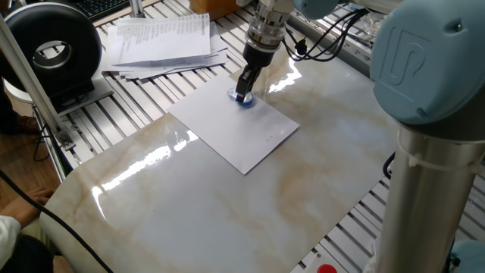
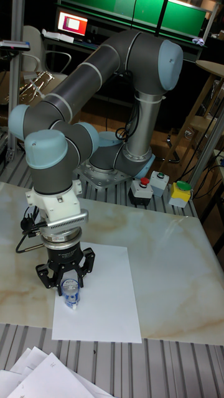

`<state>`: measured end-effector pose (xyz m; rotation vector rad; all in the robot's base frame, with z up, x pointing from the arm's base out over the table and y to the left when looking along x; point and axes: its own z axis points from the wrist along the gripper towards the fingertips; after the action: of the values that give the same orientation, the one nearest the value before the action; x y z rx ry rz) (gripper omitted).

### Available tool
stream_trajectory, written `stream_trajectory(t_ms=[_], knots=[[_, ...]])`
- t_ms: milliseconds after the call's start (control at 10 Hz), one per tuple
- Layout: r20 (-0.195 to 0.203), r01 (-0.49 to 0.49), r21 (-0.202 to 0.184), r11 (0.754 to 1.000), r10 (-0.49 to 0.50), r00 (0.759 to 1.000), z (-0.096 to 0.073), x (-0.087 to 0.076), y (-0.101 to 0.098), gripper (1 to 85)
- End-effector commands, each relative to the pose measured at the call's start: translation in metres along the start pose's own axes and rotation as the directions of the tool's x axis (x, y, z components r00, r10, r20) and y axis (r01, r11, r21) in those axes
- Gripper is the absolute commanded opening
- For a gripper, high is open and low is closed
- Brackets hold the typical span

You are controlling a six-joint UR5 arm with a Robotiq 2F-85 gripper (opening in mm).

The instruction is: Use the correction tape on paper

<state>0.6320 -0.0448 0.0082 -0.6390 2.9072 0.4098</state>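
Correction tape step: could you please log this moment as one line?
stage: applying | gripper: shut on correction tape | tape tip: on paper, near its edge | printed stack: untouched
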Motion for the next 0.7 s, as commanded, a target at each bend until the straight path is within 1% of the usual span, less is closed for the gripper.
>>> stream_trajectory(t_ms=[0,100,200,400,500,600], knots=[[0.017,-0.013,-0.016,1.0,0.013,1.0,0.0004,-0.0041,0.0019,51.0],[0.021,-0.015,-0.023,1.0,0.016,1.0,0.0006,-0.0046,0.0033,50.0],[0.023,-0.017,-0.022,1.0,0.017,1.0,0.0007,-0.005,0.0026,48.7],[0.023,-0.018,-0.021,1.0,0.018,1.0,-0.0007,-0.0027,0.0006,42.0],[0.021,-0.023,-0.023,0.999,0.023,1.0,-0.002,-0.0019,0.0015,44.3],[0.021,-0.021,-0.02,1.0,0.021,1.0,-0.0023,-0.002,0.0009,44.3]])
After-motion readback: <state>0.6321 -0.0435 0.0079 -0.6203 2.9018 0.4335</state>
